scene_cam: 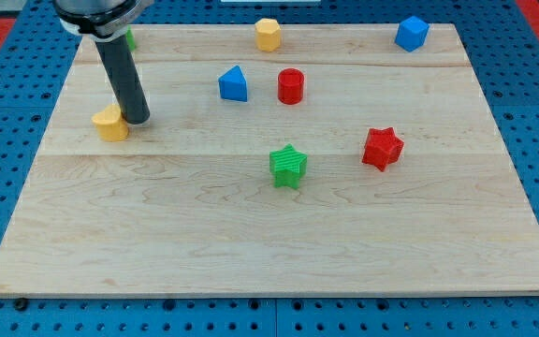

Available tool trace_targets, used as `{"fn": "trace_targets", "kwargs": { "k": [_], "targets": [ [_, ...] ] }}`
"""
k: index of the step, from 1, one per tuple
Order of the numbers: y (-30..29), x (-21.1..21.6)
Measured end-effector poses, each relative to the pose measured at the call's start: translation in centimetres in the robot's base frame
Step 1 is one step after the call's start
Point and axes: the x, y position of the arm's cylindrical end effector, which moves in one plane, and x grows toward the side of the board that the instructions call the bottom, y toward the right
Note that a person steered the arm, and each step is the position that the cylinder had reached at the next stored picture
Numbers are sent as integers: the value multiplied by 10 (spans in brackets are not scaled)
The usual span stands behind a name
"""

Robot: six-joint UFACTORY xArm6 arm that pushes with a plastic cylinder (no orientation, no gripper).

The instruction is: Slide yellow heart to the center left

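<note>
The green star [288,166] and red star [382,148] lie nearest. Behind, at the table's [251,253] left, my tip [138,121] touches the yellow heart [110,124] (the tool grips nothing, only pushes). Slide looks nearly finished; a small nudge remains.

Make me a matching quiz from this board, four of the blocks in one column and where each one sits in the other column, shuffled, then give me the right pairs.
Column one:
1. yellow heart
2. green star
3. blue cube
4. red cylinder

Column two:
A. near the view's top right corner
B. at the view's left, right beside my tip
C. just to the view's right of the blue triangular block
D. near the middle, to the view's left of the red star

Pairs: 1-B, 2-D, 3-A, 4-C
</note>
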Motion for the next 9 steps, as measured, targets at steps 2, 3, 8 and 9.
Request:
{"fn": "trace_targets", "kwargs": {
  "k": [2, 3, 8, 9],
  "targets": [
    [0, 8],
    [7, 20],
    [-22, 22],
    [-18, 22]
  ]
}}
